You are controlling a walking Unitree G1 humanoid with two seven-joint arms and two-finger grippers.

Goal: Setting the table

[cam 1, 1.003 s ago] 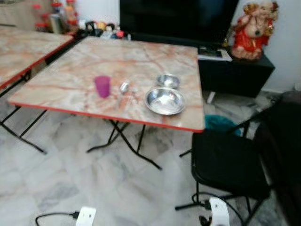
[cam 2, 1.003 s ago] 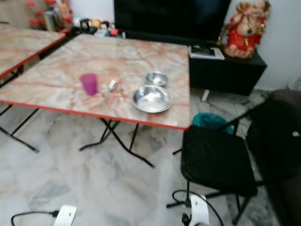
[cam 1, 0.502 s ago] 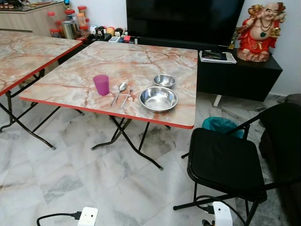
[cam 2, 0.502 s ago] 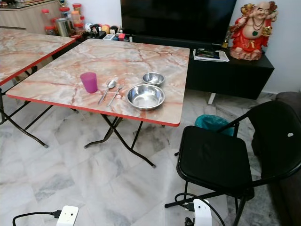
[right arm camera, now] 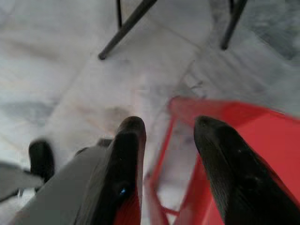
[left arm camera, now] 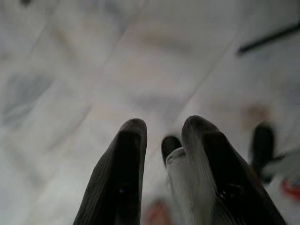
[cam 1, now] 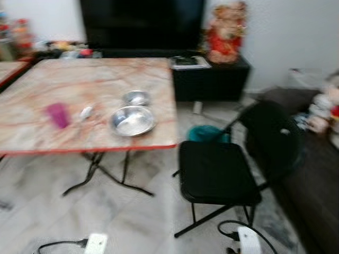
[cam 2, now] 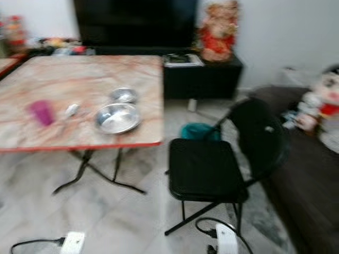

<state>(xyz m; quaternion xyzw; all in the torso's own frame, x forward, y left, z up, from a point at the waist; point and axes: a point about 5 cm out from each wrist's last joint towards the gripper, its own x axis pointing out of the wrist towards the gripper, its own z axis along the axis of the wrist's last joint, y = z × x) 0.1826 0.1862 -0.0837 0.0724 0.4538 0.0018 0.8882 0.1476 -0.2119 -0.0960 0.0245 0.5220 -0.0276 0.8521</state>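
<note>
The marble-patterned folding table (cam 1: pixel 32 138) with a red edge carries a purple cup (cam 1: pixel 57 114), a spoon (cam 1: pixel 85 112), a large steel bowl (cam 1: pixel 132 120) and a small steel bowl (cam 1: pixel 136 97) behind it. The picture is blurred, so finer cutlery cannot be made out. My left gripper (left arm camera: pixel 161 129) hangs over the pale marble floor, fingers apart with nothing held. My right gripper (right arm camera: pixel 168 126) is open too, above the floor and a red frame (right arm camera: pixel 225 136).
A black folding chair (cam 1: pixel 217 172) stands right of the table, with a teal bin (cam 1: pixel 204 133) behind it. A black cabinet (cam 1: pixel 209 79) with a red statue (cam 1: pixel 225 32) is at the back. A dark sofa (cam 1: pixel 312 185) fills the right. The white pieces with cables at the bottom are parts of my own arms, above the floor.
The whole view has swung to the right and blurred, bringing the sofa into sight. The cup, spoon and bowls keep their places on the table.
</note>
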